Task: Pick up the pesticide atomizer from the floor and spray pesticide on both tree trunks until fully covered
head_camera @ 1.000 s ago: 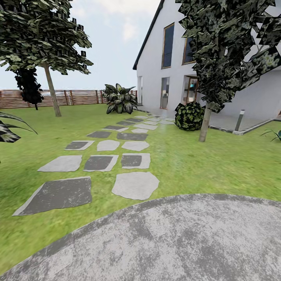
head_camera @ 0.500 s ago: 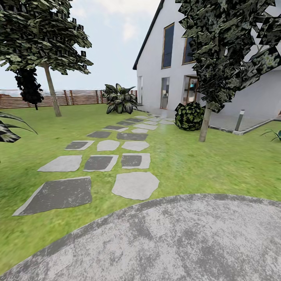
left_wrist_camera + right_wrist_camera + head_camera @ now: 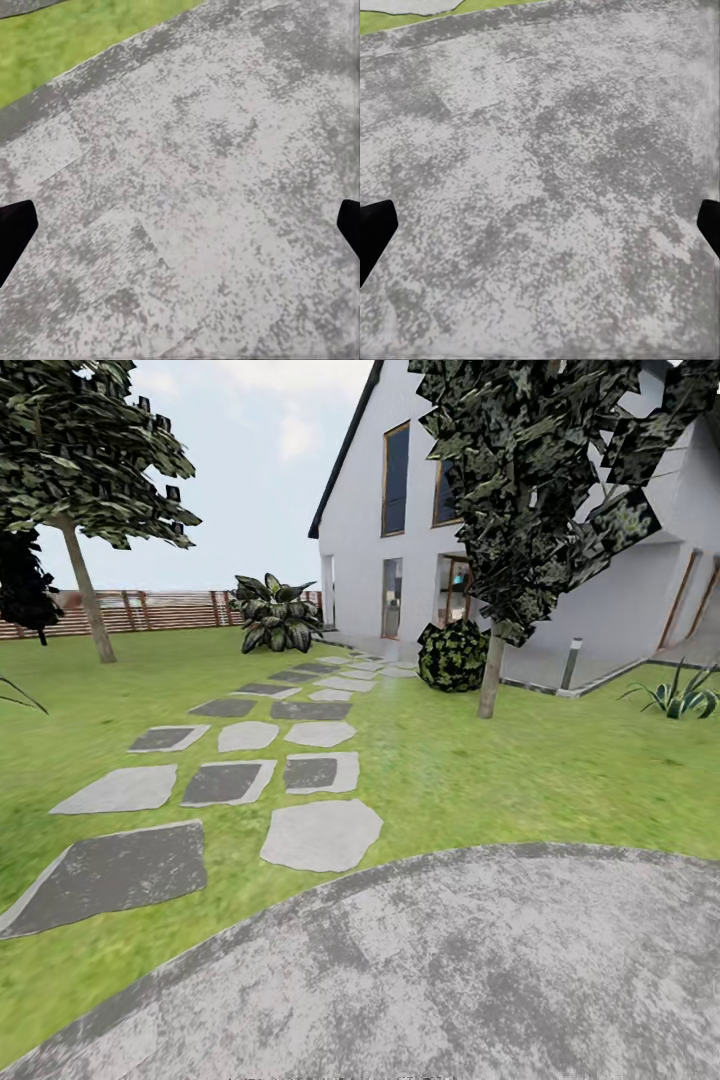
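Note:
Two trees stand in the garden. The left tree trunk point(image 3: 86, 603) rises near the fence, and the right tree trunk point(image 3: 490, 672) stands on the grass floor point(image 3: 560, 780) in front of the house. The pesticide atomizer is out of view. My left gripper point(image 3: 180, 232) is open above grey paving, its dark fingertips point(image 3: 13, 232) far apart with nothing between them. My right gripper point(image 3: 540, 232) is open too, over the same mottled grey paving.
A round grey paved area point(image 3: 450, 970) lies right in front of me. Stepping stones point(image 3: 320, 835) lead to the white house point(image 3: 620, 600). A round dark bush point(image 3: 452, 655), a short post point(image 3: 572, 665), a broad-leaved plant point(image 3: 272, 615) and a wooden fence point(image 3: 160, 610) stand beyond.
The whole head view has shifted left, so the camera has turned to the right. More of the house's right side and a spiky plant now show.

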